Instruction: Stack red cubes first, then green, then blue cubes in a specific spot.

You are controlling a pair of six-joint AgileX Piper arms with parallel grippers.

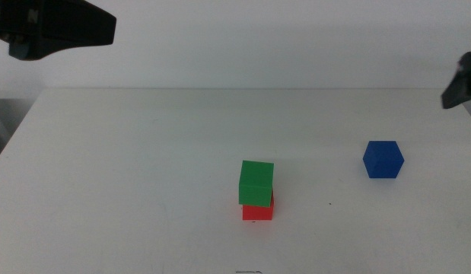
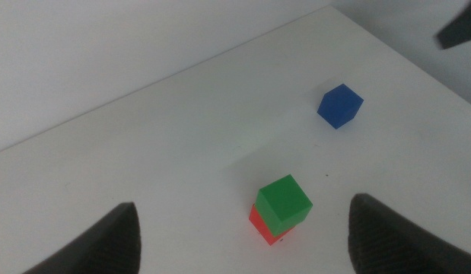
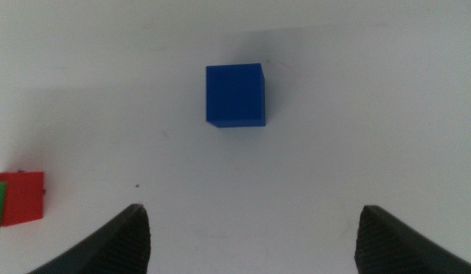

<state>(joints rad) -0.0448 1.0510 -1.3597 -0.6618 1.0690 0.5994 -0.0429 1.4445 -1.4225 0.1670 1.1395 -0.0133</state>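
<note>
The small matte bright-green cube point(image 1: 256, 183) sits on top of the small matte bright-red cube point(image 1: 258, 211) near the middle of the plain white tabletop point(image 1: 144, 167), toward the near edge — so the first two layers of the tower look done, and this place seems to be the chosen spot for the stack. The green cube is not perfectly square over the red one; it is turned a little and overhangs slightly, which may make the last placing more delicate. The small matte deep-blue cube point(image 1: 383, 159) rests alone on the table, well apart from the stack, to the right and a little farther back. I judge that it is the only piece left to bring over. The right gripper point(image 3: 254, 232) hangs above the table with the blue cube ahead between the lines of its two dark jaws; the jaws stand wide apart and touch nothing, and hold nothing. This position makes sense as a preparation to descend on the blue cube — the gap is much wider than the cube. The left gripper point(image 2: 243, 232) is raised at the far left, looking down on the stack, its jaws also spread wide with nothing between them; it appears to wait out of the way.
</note>
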